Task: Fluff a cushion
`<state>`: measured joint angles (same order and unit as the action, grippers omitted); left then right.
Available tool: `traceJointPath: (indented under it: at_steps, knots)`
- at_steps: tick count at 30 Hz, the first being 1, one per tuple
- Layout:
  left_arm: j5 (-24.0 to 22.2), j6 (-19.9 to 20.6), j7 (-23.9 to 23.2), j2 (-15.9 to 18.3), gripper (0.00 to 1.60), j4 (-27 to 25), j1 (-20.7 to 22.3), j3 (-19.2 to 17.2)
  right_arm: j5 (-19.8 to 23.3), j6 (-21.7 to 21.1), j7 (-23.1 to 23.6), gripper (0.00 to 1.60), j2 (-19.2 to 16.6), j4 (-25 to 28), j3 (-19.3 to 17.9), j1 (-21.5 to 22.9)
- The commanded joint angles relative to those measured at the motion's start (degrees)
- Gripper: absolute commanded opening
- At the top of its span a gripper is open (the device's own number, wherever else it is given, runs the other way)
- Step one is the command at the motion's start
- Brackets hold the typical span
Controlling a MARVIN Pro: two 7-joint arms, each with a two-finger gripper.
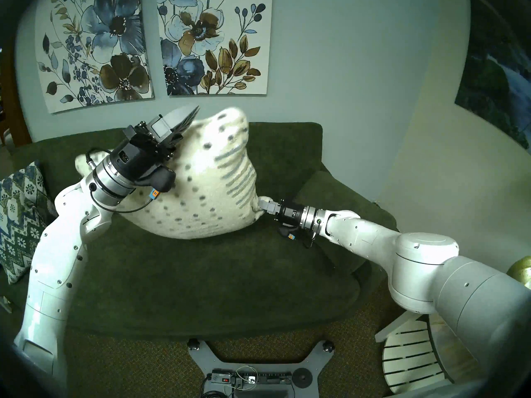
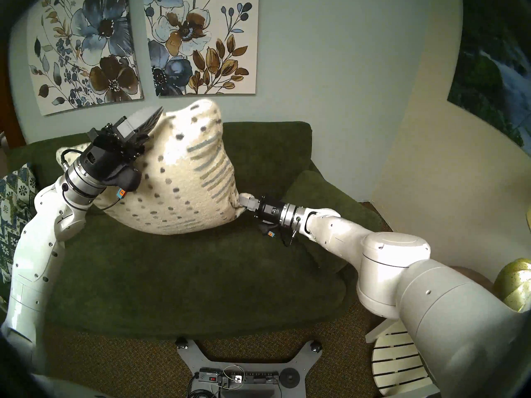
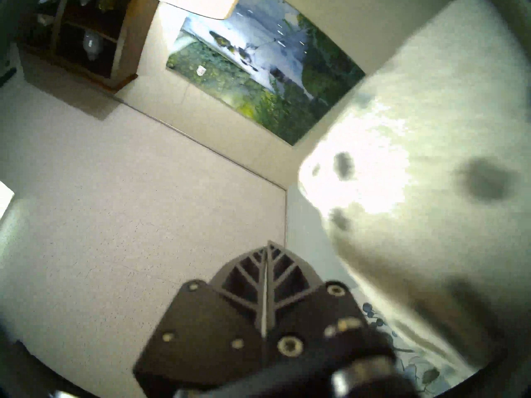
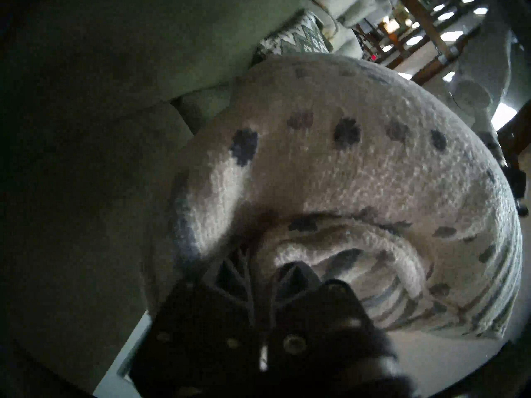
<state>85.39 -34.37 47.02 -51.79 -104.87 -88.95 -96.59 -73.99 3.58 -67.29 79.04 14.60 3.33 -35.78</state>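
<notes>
The cushion [image 1: 201, 185], cream with grey-green dots and dash stripes, is held tilted above the green sofa seat, one corner up. My right gripper [image 1: 263, 202] is shut on its lower right corner. In the right wrist view the fingers [image 4: 230, 276] pinch bunched fabric of the cushion [image 4: 359, 173]. My left gripper [image 1: 188, 119] is shut with nothing between its fingers, lying along the cushion's upper left side. In the left wrist view that gripper [image 3: 269, 246] shows its tips together, with the cushion [image 3: 416, 159] blurred just to its right.
The dark green sofa [image 1: 178, 279] fills the middle, its right armrest [image 1: 333, 193] under my right wrist. A blue-green zigzag pillow [image 1: 20, 216] leans at the sofa's left end. A white slatted side table [image 1: 408, 363] stands at the right front, and my base [image 1: 247, 363] in front of the sofa.
</notes>
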Motion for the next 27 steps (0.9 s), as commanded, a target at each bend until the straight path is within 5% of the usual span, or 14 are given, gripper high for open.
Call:
traceJointPath:
  at_steps: [1,19,20,21,22,27]
  knots:
    - [1.57,-0.77,-1.17,-1.0,0.0,7.85,-6.67,3.36,-1.34,-1.99,3.9,0.0,0.61,-2.27,2.09,-6.76]
    - [5.94,-2.71,-6.7,-0.73,0.0,27.4,-15.2,8.83,-3.19,-1.67,11.72,0.0,2.07,-5.85,5.53,-15.74]
    - [6.11,-2.78,-6.92,-0.74,0.08,28.19,-15.34,8.94,-3.13,-1.73,12.24,0.0,2.28,-6.07,5.51,-15.91]
    - [6.22,-2.93,-7.04,-0.85,0.7,29.47,-15.27,9.18,-3.05,-1.8,12.72,0.0,2.47,-6.3,5.43,-16.03]
    - [6.29,-3.04,-7.15,-0.93,1.6,30.39,-15.18,9.32,-2.97,-1.87,13.11,0.0,2.62,-6.5,5.34,-16.1]
    - [6.14,-3.97,-6.9,-1.44,1.6,33.32,-14.78,10.04,-2.34,-1.88,14.14,0.0,3.17,-7.14,4.82,-15.56]
